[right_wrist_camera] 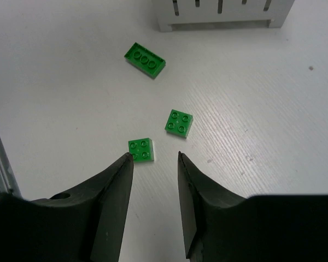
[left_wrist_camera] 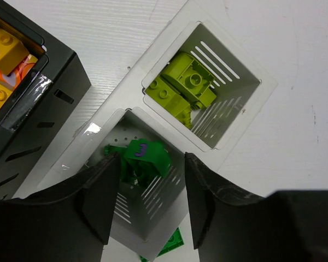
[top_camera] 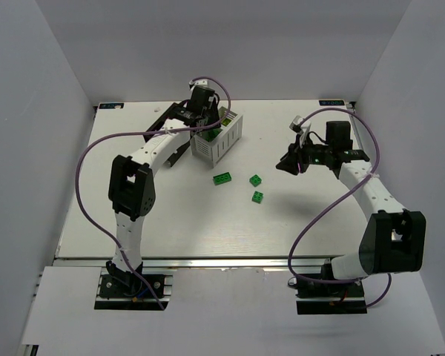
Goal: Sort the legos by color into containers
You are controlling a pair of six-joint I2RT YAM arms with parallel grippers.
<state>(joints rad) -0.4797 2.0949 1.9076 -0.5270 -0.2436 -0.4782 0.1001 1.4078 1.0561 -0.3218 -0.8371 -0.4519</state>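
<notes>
Legos (top_camera: pixel 256 180), three green, are lying on the surface (top_camera: pixel 170 215) just off the white container (top_camera: pixel 211 148), nearest the right hand (right_wrist_camera: pixel 153 158), hovering open over them; the left hand (left_wrist_camera: pixel 153 158) is hanging open above that container.

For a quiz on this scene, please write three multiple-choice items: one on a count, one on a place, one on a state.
1. How many green legos lie loose on the table? A. one B. three C. six
2. The yellow-green legos lie: A. in a compartment of the white container B. loose on the table C. stacked on a green lego
3. The right fingers are: A. shut on a lego B. out of view C. open and empty
Answers: 1 B, three show in the top view; 2 A, the left wrist view shows them inside; 3 C, a clear gap stands between them.
</notes>
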